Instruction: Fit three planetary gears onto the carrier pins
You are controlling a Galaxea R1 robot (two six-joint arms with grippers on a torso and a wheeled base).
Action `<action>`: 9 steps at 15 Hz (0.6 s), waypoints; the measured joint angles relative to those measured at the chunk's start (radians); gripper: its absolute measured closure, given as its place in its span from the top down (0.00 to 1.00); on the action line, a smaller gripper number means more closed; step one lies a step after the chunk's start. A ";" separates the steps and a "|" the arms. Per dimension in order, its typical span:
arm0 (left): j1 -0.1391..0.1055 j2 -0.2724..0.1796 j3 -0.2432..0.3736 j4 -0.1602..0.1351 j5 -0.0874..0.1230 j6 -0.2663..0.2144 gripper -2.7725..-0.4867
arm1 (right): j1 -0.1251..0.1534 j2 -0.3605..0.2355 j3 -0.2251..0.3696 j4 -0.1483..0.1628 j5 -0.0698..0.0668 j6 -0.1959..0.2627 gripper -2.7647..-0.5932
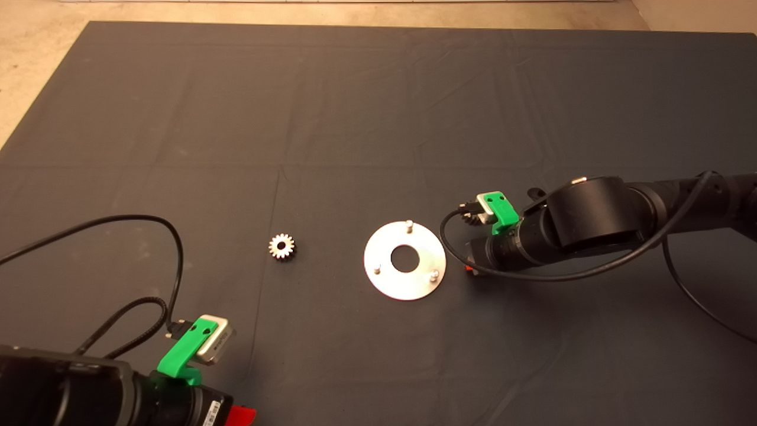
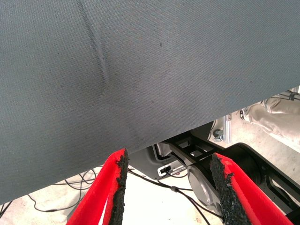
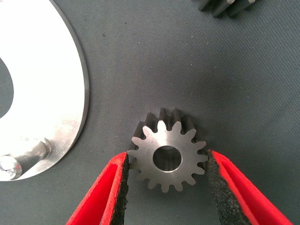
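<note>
While pins [image 1: 408, 224] stand bare, right claw [image 3: 167, 180] brackets gear [image 3: 167, 157], clenched; left claw [image 2: 171, 187] released.

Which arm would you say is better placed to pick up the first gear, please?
The right. Its gripper already straddles a gear lying flat beside the carrier disc, fingers clamped on either side. The left gripper waits at the mat's near edge, away from every gear.

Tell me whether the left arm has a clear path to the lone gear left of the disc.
Probably yes. The left gripper waits at the mat's near edge, fingers open, and the gear lies flat on bare mat with nothing between them. The right gripper is busy at another gear beyond the disc.
</note>
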State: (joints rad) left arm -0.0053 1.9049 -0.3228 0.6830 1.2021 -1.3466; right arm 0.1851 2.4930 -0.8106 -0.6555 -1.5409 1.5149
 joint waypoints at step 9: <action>0.000 -0.041 0.000 0.002 -0.005 0.000 0.30 | -0.005 -0.004 0.009 -0.006 0.001 0.000 0.26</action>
State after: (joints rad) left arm -0.0053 1.8643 -0.3228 0.6853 1.1968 -1.3466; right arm 0.1802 2.4889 -0.8013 -0.6615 -1.5400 1.5149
